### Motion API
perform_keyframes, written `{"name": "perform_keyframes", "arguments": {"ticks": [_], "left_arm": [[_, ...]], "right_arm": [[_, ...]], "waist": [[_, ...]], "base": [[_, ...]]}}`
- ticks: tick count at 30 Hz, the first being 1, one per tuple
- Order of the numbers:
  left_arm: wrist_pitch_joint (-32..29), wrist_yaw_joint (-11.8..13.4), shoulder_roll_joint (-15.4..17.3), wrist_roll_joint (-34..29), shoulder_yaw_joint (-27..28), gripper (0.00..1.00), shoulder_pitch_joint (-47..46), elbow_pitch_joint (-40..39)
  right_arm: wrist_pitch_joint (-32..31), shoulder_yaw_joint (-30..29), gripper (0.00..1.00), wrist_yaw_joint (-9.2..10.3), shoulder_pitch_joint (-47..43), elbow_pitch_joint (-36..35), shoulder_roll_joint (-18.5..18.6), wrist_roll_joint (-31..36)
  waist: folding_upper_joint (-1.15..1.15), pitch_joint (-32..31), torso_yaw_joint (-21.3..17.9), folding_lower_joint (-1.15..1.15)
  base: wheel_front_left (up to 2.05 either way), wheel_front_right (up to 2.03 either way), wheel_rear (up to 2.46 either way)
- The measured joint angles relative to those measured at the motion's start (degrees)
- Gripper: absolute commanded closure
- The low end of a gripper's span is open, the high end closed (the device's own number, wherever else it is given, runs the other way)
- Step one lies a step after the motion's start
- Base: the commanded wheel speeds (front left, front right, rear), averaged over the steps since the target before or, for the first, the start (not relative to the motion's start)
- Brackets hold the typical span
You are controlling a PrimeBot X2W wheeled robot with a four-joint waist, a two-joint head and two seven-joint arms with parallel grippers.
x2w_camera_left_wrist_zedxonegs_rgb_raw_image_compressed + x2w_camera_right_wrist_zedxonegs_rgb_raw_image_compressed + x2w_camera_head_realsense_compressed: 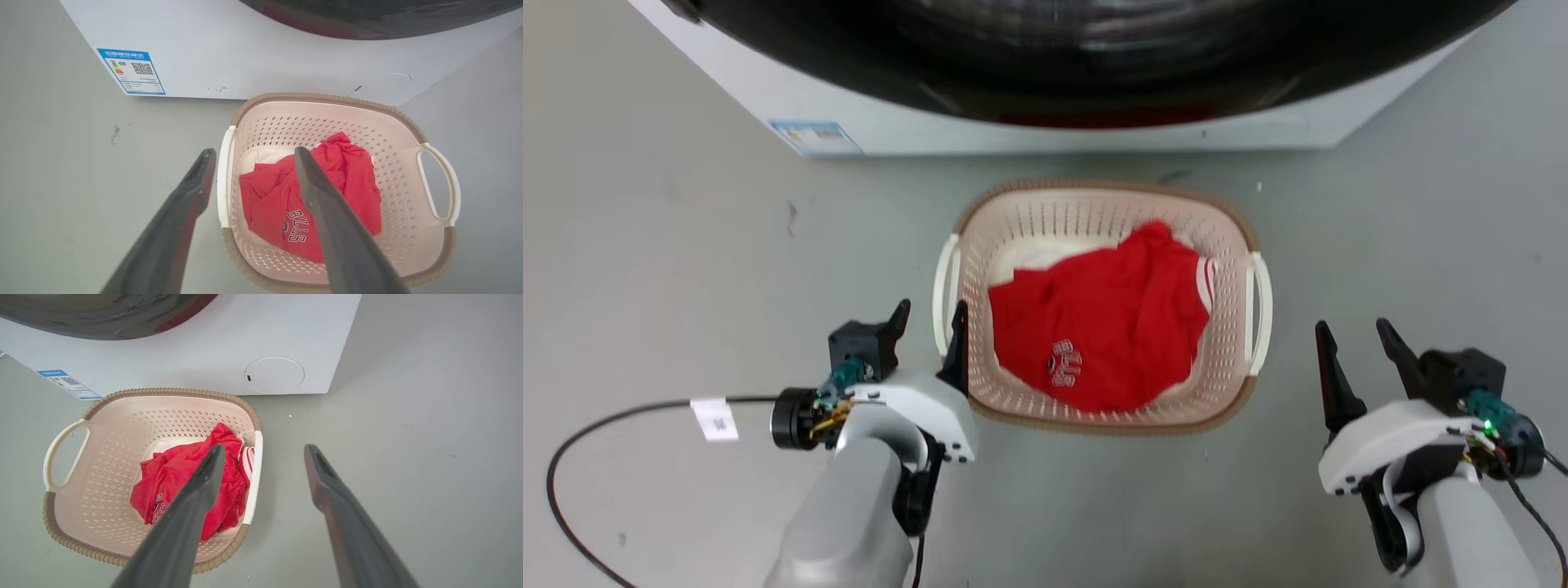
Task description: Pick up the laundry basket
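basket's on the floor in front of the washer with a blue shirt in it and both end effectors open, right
Not quite: the shirt in the laundry basket is red, not blue, as the head view shows. The rest holds: basket in front of the washer, left end effector and right end effector open.

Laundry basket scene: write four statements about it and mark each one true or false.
1. The cream perforated plastic laundry basket with a brown rim stands on the grey floor before the white washer. True.
2. A blue towel lies in the basket. False: a red garment with lettering lies there.
3. The left gripper is open beside the basket's left white handle. True.
4. The right gripper is shut on the basket's rim. False: it is open, apart from the basket.
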State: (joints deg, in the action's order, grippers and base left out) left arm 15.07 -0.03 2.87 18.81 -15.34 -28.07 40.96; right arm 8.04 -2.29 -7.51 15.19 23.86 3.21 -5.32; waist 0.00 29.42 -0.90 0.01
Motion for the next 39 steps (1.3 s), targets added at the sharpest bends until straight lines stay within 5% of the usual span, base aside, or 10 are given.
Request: {"name": "perform_keyframes", "arguments": {"ticks": [17,34,35,36,37,38,39], "left_arm": [[-4.7,-5.9,3.4,3.5,0.7,0.00,-19.4,19.3],[-15.9,-7.3,4.5,6.1,-2.2,0.00,-32.1,29.8],[-16.5,-7.3,4.5,6.2,-2.4,0.00,-32.5,30.0],[-17.4,-7.3,4.4,6.4,-2.5,0.09,-32.9,30.3],[-18.0,-7.4,4.3,6.7,-2.7,0.53,-33.1,30.5],[-18.2,-7.4,4.1,6.8,-2.9,1.00,-33.2,30.6],[-18.9,-7.4,3.9,7.3,-3.1,1.00,-33.3,30.6]], "right_arm": [[2.5,10.3,0.00,0.00,19.4,23.4,1.6,-6.4],[-1.9,21.1,0.00,0.00,37.5,41.2,2.0,-15.6],[-2.1,21.7,0.36,0.00,38.0,41.5,2.0,-16.2],[-2.5,22.2,0.74,0.00,38.5,41.8,2.0,-17.0],[-2.6,22.9,1.00,0.00,38.7,42.1,2.0,-17.6],[-2.6,23.5,1.00,0.00,38.8,42.2,2.1,-18.2],[-2.6,24.1,1.00,0.00,39.0,42.2,2.1,-19.0]], "waist": [[0.00,14.9,-2.7,0.00],[0.00,20.3,-2.7,0.00],[0.00,20.5,-2.7,0.00],[0.00,20.7,-2.7,0.00],[0.00,20.8,-2.7,0.00],[0.00,20.9,-2.6,0.00],[0.00,21.0,-2.6,0.00]], "base": [[0.00,0.00,0.00],[0.00,0.00,0.00],[0.00,0.00,0.00],[0.00,0.00,0.00],[0.00,0.00,0.00],[0.00,0.00,0.00],[0.00,0.00,0.00]]}}
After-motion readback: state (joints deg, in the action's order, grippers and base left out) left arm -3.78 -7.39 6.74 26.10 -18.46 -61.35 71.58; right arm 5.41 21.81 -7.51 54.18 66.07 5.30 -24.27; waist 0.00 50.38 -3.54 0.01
